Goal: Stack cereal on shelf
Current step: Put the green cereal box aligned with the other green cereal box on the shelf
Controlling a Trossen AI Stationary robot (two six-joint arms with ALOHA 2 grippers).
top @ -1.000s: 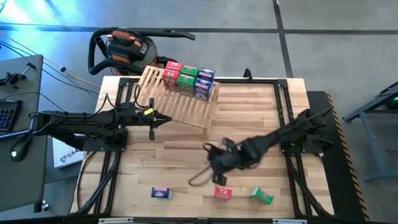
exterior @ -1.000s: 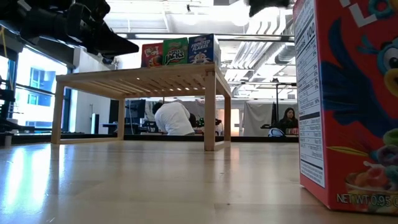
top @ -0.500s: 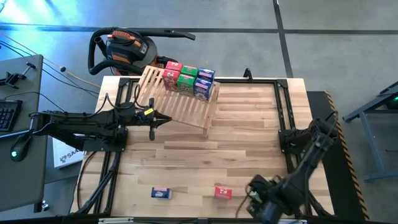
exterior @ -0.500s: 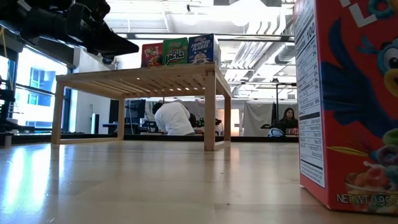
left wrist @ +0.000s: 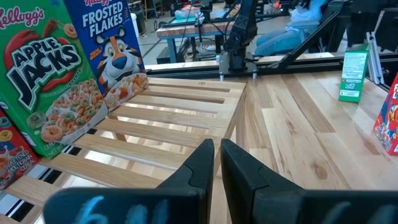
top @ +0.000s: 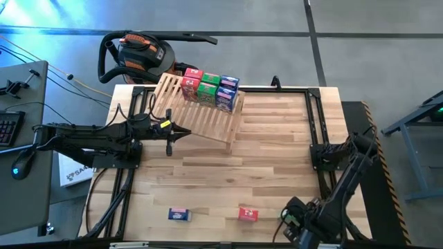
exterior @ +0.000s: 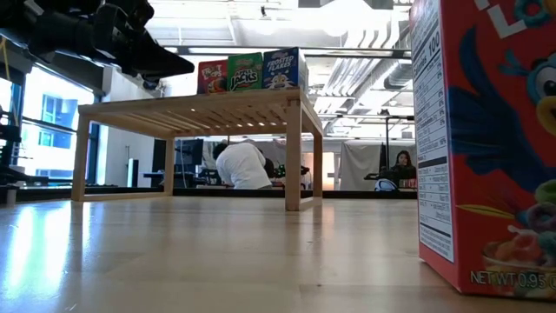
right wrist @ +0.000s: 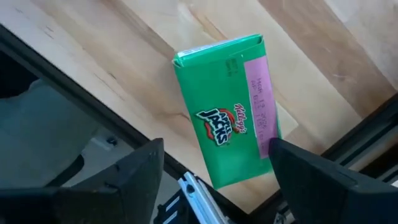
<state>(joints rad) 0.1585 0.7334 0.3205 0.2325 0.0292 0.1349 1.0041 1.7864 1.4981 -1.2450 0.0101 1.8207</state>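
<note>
The shelf stands at the table's far left on its short legs, with several cereal boxes upright on its slats. A blue box and a red box lie on the tabletop near the front edge. A green box stands upright by the table's near right edge. My right gripper hovers over it, open, one finger on each side of one end, and hides it in the high view. My left gripper is shut, just off the shelf's near left edge.
A black metal frame runs around the tabletop. A vacuum cleaner stands on the floor behind the far left corner. In the low view the red box fills the right side. People sit in the room beyond the table.
My right gripper has swung quickly from the table's middle toward the near right corner. It now hangs over the green box, which has stayed put. The left arm has kept still.
</note>
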